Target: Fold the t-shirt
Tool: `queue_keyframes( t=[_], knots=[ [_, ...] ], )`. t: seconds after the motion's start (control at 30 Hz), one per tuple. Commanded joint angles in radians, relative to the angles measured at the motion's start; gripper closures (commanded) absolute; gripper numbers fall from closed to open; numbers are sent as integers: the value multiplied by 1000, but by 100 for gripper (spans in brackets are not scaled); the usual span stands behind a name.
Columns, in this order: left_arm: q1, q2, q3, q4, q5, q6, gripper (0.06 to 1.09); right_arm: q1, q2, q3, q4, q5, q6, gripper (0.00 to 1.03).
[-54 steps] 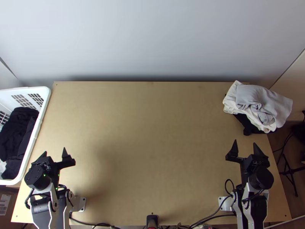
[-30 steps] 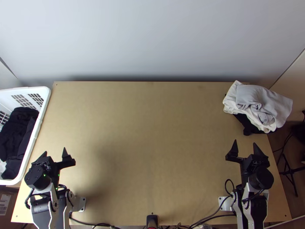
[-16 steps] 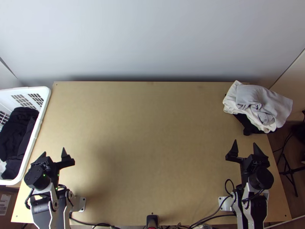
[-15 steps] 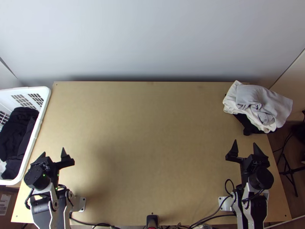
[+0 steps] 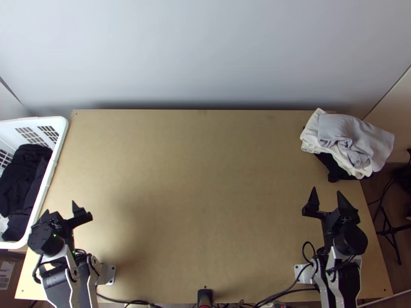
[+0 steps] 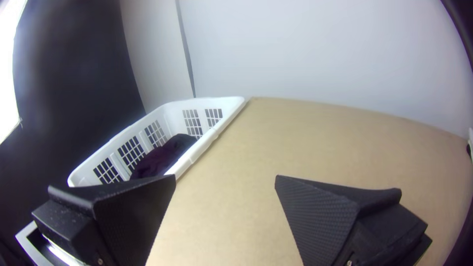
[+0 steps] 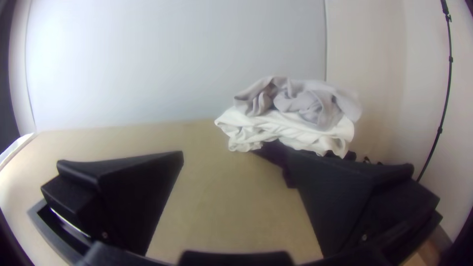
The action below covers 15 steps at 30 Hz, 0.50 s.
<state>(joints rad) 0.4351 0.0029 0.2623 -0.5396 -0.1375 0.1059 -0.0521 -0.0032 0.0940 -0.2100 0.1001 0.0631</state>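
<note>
Both arms have moved a little: the left pincer (image 5: 60, 207) has gone back and outward, and the right pincer (image 5: 327, 190) has shifted slightly the same way as the left. Perhaps this is the start of work; no folding has begun. The two pincers are each wide apart and hold nothing. One basket (image 5: 58, 146) stands at the left of the bench (image 5: 205, 179), with bunched dark cloth (image 5: 23, 169) inside, probably the piece to fold; how many pieces, I cannot tell. One pile has at least three: grey (image 5: 344, 126), white (image 5: 311, 137), black (image 5: 334, 167).
</note>
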Motion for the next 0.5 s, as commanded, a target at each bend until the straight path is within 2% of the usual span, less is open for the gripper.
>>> queue_keyframes(
  t=[0.0,0.23,0.37,0.47],
  knots=[
    [31,31,32,9,-24,6,10,43,-1,3,41,7,24,4],
    [91,155,58,67,-140,28,10,43,-1,3,27,78,-2,4],
    [151,335,141,176,-134,57,10,46,5,39,164,133,-42,5],
    [83,531,292,104,-132,-5,10,46,72,79,241,133,-101,5]
  ],
)
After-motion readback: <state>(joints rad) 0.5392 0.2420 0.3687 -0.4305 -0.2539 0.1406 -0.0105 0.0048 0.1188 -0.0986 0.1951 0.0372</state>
